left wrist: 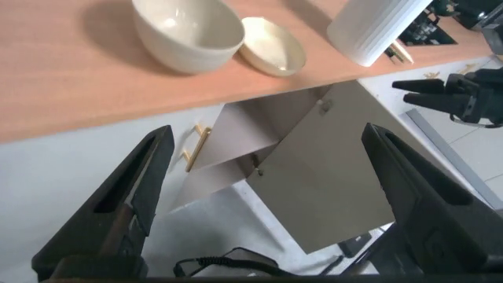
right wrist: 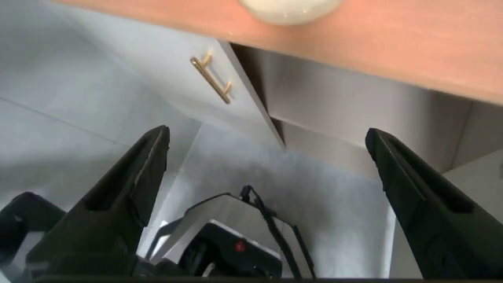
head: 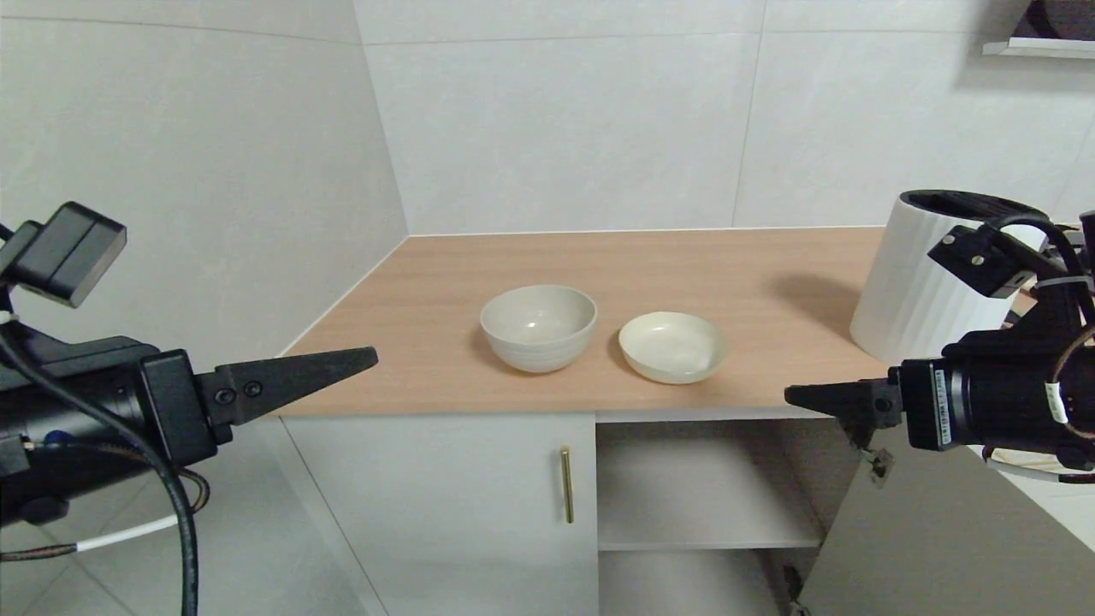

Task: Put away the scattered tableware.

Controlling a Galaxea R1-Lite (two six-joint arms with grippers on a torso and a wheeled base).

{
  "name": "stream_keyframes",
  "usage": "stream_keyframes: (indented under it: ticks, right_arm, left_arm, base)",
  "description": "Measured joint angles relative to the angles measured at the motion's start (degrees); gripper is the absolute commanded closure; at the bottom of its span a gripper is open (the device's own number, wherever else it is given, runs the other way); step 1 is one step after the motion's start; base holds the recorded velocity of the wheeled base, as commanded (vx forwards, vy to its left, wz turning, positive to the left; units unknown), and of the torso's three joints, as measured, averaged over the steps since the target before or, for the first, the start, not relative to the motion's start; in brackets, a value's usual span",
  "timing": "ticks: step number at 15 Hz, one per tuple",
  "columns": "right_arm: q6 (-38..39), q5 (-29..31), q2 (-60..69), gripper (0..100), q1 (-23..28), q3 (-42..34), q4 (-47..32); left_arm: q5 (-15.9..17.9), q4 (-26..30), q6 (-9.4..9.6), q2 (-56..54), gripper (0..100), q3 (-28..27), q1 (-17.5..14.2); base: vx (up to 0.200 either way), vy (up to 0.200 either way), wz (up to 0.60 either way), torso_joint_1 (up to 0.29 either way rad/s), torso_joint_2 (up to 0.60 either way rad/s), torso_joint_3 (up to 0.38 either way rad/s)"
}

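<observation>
Left gripper [head: 355, 359]: spread wide, off table [head: 753, 265] front edge, left of deep bowl [head: 538, 327], well apart.
Right gripper [head: 800, 395]: spread too, right of deep bowl, before open cabinet [head: 697, 483].
Shallow dish [head: 673, 346]: just right of deep bowl.
Judged step: first grasp. Pinch deep bowl's near rim, lift straight, avoid nudging shallow dish.

You won't find any readable text here. The white label [head: 942, 405] on the right arm's wrist, at the right edge of the head view, carries print too fine to make out, as does the white tag [head: 1057, 402] near it.
</observation>
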State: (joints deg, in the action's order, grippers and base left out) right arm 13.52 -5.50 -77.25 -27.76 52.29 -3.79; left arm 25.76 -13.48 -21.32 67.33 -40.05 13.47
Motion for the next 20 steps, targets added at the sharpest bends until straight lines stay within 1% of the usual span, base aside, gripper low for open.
stream_keyframes:
  ticks: [2, 3, 5, 6, 8, 9, 10, 11, 12, 14, 15, 17, 18, 19, 20]
  right_arm:
    - [-0.06, 0.0, -0.69, 0, 0.0, 0.06, 1.3]
    - [-0.15, 0.0, -1.5, 0, 0.0, 0.17, 3.25]
    - [-2.13, 0.02, -4.14, 0, 0.01, 0.49, 7.8]
    - [-2.82, 0.11, -5.79, 0, 0.09, 1.4, 8.69]
    - [-2.88, 0.35, -9.48, 0, 0.45, 6.25, 5.46]
    - [-2.3, 0.39, -11.09, 0, 0.8, 8.77, 2.71]
    - [-0.24, 0.46, -13.2, 0, 1.22, 11.93, 0.05]
    - [3.41, 0.66, -15.08, 0, 1.52, 14.14, -1.6]
    - [4.79, 0.93, -16.35, 0, 1.83, 15.57, -1.9]
    - [6.22, 4.61, -18.48, 0, 2.35, 17.86, -2.04]
    - [7.01, 6.39, -19.41, 0, 2.44, 18.54, -2.04]
    - [8.81, 9.73, -21.67, 0, 2.44, 20.07, -1.84]
    - [9.23, 10.85, -22.72, 0, 2.32, 20.54, -1.57]
    - [9.44, 11.65, -23.66, 0, 2.21, 20.86, -0.94]
    - [9.8, 12.58, -24.7, 0, 2.11, 21.0, 1.23]
  left_arm:
    - [0.27, 0.1, -0.02, 0.61, 0, -0.11, 0.04]
    - [0.38, 0.11, -0.02, 1.13, 0, -0.61, 0.06]
    - [0.43, 0.87, -0.05, 3.01, 0, -3.33, 0.06]
    - [0.43, 1.66, -0.07, 4.3, 0, -5.35, 0.06]
    - [0.35, 6.6, -0.05, 7.58, 0, -10.93, 0.04]
    - [0.23, 10.62, -0.05, 9.0, 0, -13.51, 0.02]
    - [0.05, 16.15, -0.11, 10.7, 0, -16.51, 0.02]
    - [-0.89, 19.86, -0.54, 12.5, 0, -18.85, 0.04]
    - [-2.11, 20.72, -1.43, 13.79, 0, -20.42, 0.04]
    - [-6.85, 21.07, -7.17, 16.87, 0, -23.48, 0.33]
    - [-9.14, 21.14, -9.0, 18.44, 0, -24.65, 0.66]
    - [-14.15, 21.07, -12.03, 22.39, 0, -26.87, 2.12]
    - [-16.15, 21.05, -13.24, 24.19, 0, -27.67, 3.12]
    - [-17.29, 20.96, -14.34, 25.78, 0, -28.37, 4.06]
    - [-17.66, 20.85, -15.96, 27.68, 0, -29.18, 4.96]
  base:
    - [0.0, 0.0, 0.0, 0.117, -0.26, -0.146]
    - [0.0, 0.0, 0.0, 0.051, -0.12, -0.066]
    - [0.0, 0.0, 0.0, 0.016, -0.03, -0.013]
    - [0.0, 0.0, 0.0, 0.0, 0.0, 0.0]
    - [0.0, 0.0, 0.0, 0.0, 0.0, 0.0]
    - [0.0, 0.0, 0.0, 0.0, 0.0, 0.0]
    - [0.0, 0.0, 0.0, 0.0, 0.0, 0.0]
    - [0.0, 0.0, 0.0, 0.0, 0.0, 0.0]
    - [0.0, 0.0, 0.0, 0.0, 0.0, 0.0]
    - [0.0, 0.0, 0.0, 0.0, 0.0, 0.0]
    - [0.0, 0.0, 0.0, 0.0, 0.0, 0.0]
    - [0.0, 0.0, 0.0, 0.0, 0.0, 0.0]
    - [0.0, 0.0, 0.0, 0.0, 0.0, 0.0]
    - [0.0, 0.0, 0.0, 0.0, 0.0, 0.0]
    - [0.0, 0.0, 0.0, 0.0, 0.0, 0.0]
